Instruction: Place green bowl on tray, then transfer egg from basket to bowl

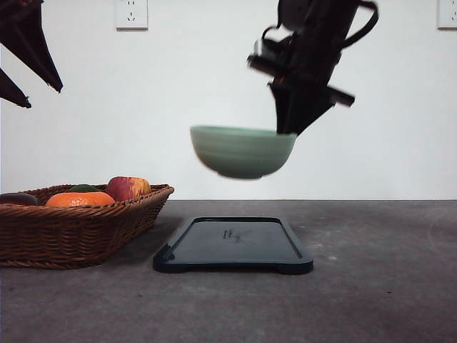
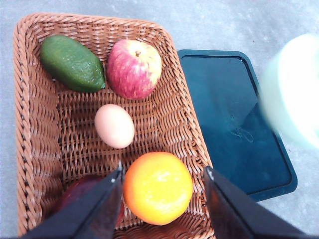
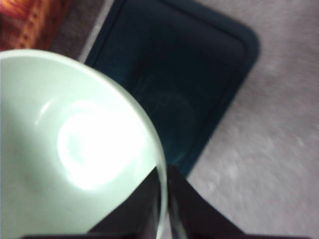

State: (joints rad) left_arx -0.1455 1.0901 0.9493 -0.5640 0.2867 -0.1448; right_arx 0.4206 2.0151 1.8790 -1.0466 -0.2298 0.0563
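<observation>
Wicker basket [image 2: 35, 124]: egg [image 2: 114, 126], apple [image 2: 134, 68] | right hand [image 3: 163, 199] pinches green bowl [image 1: 243, 151] above tray [image 1: 233, 246] | left hand [image 2: 162, 199] wide

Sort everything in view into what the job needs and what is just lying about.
Needed:
green bowl, held in the air over the tray by the right gripper
tray
egg, lying in the basket
left gripper, open above the basket

Lying about:
apple
orange
green avocado-like fruit
dark purple item

Front view looks low and level across the table [image 1: 371, 286]; both wrist views look steeply down, sharing the tray [image 2: 234, 124].
</observation>
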